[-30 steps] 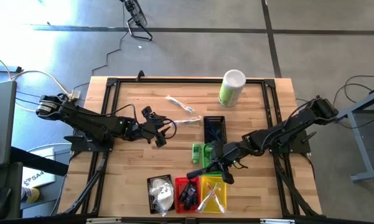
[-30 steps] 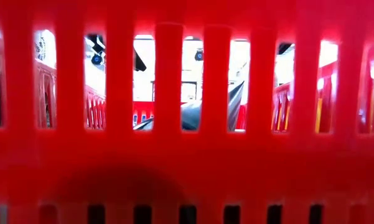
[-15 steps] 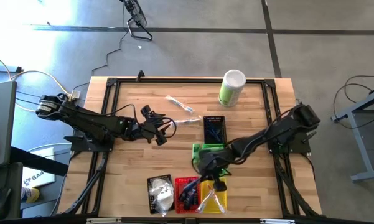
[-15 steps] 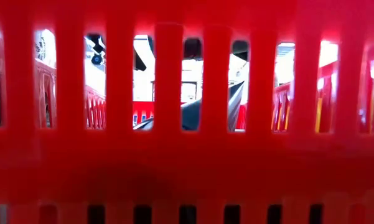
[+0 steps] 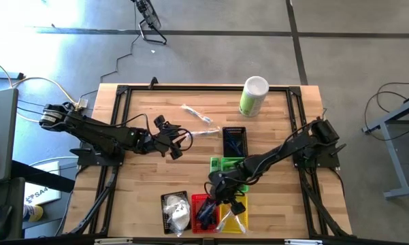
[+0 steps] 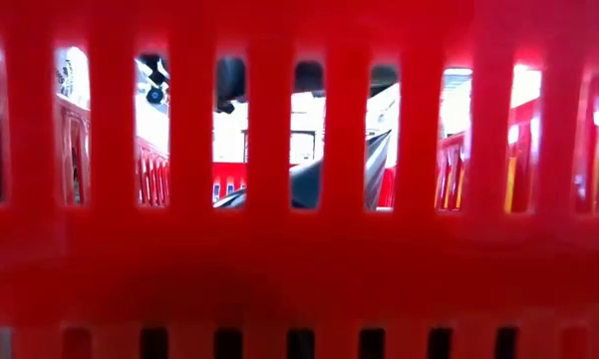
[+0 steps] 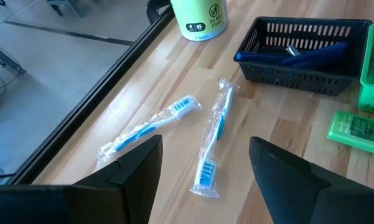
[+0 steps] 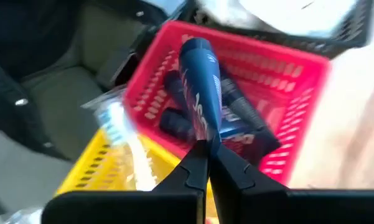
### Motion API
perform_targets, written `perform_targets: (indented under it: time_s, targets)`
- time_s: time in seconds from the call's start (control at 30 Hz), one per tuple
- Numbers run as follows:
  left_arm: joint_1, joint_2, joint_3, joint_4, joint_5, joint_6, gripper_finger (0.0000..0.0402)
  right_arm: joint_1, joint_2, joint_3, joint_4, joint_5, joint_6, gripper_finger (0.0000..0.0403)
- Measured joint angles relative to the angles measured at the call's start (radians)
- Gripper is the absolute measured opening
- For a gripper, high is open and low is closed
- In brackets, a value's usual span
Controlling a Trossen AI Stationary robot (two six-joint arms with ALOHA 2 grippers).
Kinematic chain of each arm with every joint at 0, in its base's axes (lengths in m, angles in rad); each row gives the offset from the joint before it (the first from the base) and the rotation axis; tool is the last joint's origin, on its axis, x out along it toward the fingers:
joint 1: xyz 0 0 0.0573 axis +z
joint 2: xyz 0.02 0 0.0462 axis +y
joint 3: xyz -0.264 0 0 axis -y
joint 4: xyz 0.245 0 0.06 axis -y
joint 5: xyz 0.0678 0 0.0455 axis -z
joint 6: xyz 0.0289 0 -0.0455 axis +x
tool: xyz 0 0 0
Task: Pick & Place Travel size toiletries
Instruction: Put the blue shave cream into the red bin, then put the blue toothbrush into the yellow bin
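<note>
One blue tube (image 8: 201, 99) hangs over the red basket (image 8: 286, 112), its crimped end pinched in my right jaws (image 8: 205, 163); left jaws (image 7: 202, 168) gape above two toothbrushes (image 7: 215, 140).

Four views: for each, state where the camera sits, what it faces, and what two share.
High: overhead, straight down on the table and both arms.
Low: table height, pressed against the red basket wall.
Left wrist: past open fingers at two wrapped toothbrushes.
Right wrist: shut fingers pinching a blue tube over the red basket, shared with high.
</note>
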Motion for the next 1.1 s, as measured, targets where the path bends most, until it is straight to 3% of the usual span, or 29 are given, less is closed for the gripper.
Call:
perform_targets:
  time_s: [0.1,0.47,0.87,1.1]
  targets:
    - [0.0,0.0,0.0,0.0,0.0,0.0,0.0234,0.0,0.0,0.0,0.003,0.068,-0.001,0.0003]
    - [0.0,0.0,0.0,0.0,0.0,0.0,0.0234,0.026,0.0,-0.002,-0.005,0.077,-0.018,0.0007]
    - [0.0,0.0,0.0,0.0,0.0,0.0,0.0234,0.06,-0.001,-0.002,0.049,0.216,-0.115,0.015]
    - [0.0,0.0,0.0,0.0,0.003,0.0,0.0234,0.057,-0.002,-0.002,0.116,0.296,-0.176,0.0154]
